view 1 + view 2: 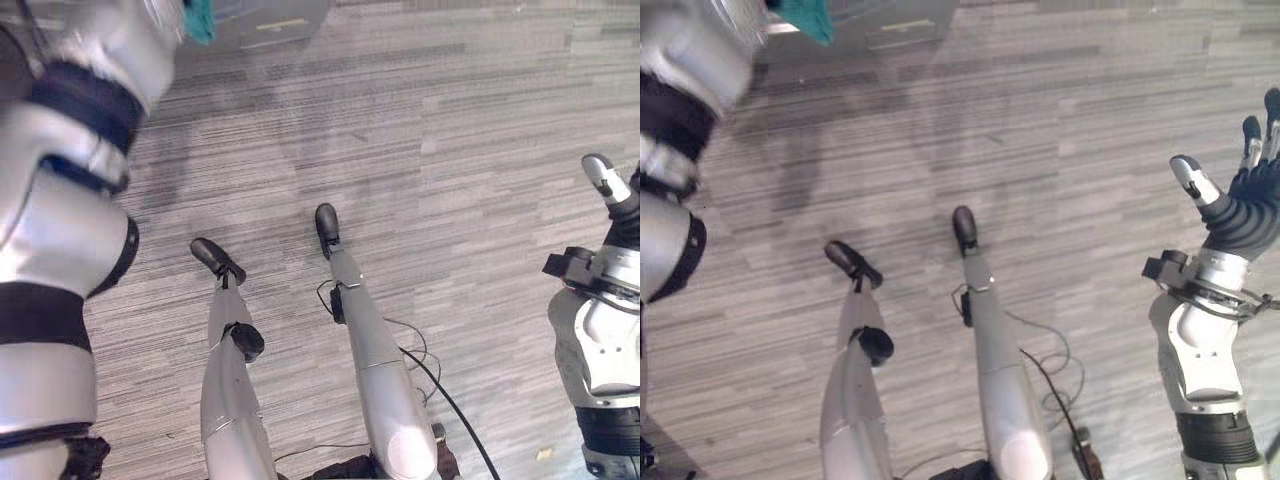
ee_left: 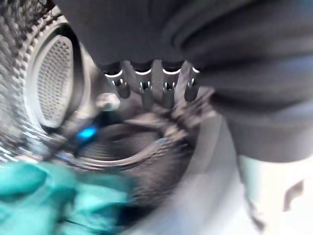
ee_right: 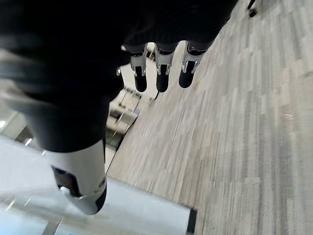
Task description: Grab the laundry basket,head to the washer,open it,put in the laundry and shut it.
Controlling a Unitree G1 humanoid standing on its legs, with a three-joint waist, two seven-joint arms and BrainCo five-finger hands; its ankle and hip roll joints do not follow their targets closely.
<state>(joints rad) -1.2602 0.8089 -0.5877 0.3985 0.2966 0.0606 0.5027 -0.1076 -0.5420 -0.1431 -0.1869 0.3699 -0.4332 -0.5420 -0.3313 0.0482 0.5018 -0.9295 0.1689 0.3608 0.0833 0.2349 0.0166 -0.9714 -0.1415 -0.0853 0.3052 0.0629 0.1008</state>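
My left arm reaches up at the far left, and a teal cloth [image 1: 200, 20] shows beside its end at the top edge. In the left wrist view my left hand [image 2: 146, 85] sits at the mouth of the washer drum [image 2: 54, 83], a perforated metal wall curving round. Its fingers look straight and hold nothing. The teal cloth [image 2: 44, 196] lies bunched at the drum's rim, apart from those fingers. My right hand [image 1: 1240, 205] hangs open over the floor on the right, fingers spread, holding nothing.
A dark grey panel [image 1: 270, 25] stands at the top behind the teal cloth. Striped grey carpet [image 1: 450, 150] covers the floor ahead and to the right.
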